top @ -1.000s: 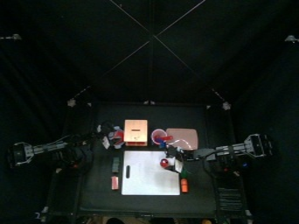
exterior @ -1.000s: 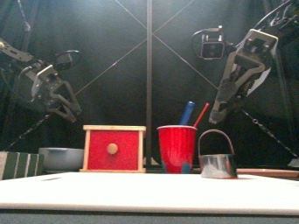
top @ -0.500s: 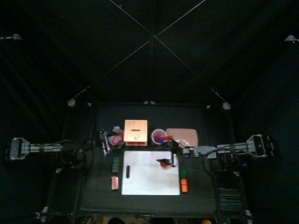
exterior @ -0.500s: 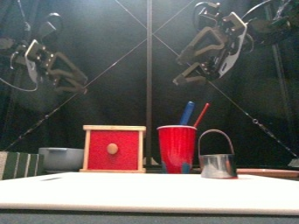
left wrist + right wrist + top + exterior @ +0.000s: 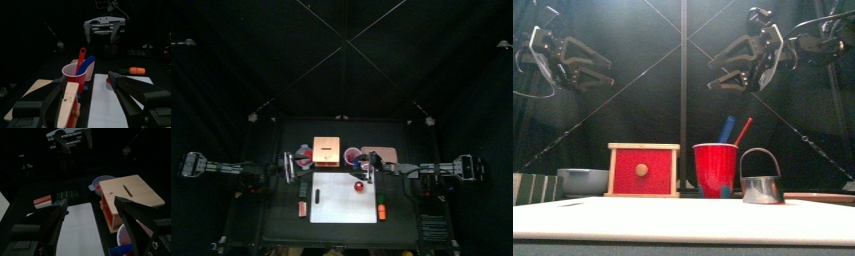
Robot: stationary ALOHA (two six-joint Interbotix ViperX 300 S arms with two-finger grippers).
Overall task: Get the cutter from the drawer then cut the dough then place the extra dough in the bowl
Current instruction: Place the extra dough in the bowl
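Note:
The metal cutter stands upright on the white board, right of the red cup. From above, the cutter shows with a red spot at it; I cannot tell if that is dough. The wooden box has its red drawer front flush. The blue-grey bowl sits left of the box. My left gripper hangs high on the left, open and empty. High on the right is my right gripper, also open and empty. Each faces the other across the table.
The red cup holds a blue and a red knife. A pink tray lies back right. Dark green sushi blocks sit far left. An orange toy and a red toy flank the board's front.
Both arms have risen, and the grippers have turned level. Nothing on the table has moved.

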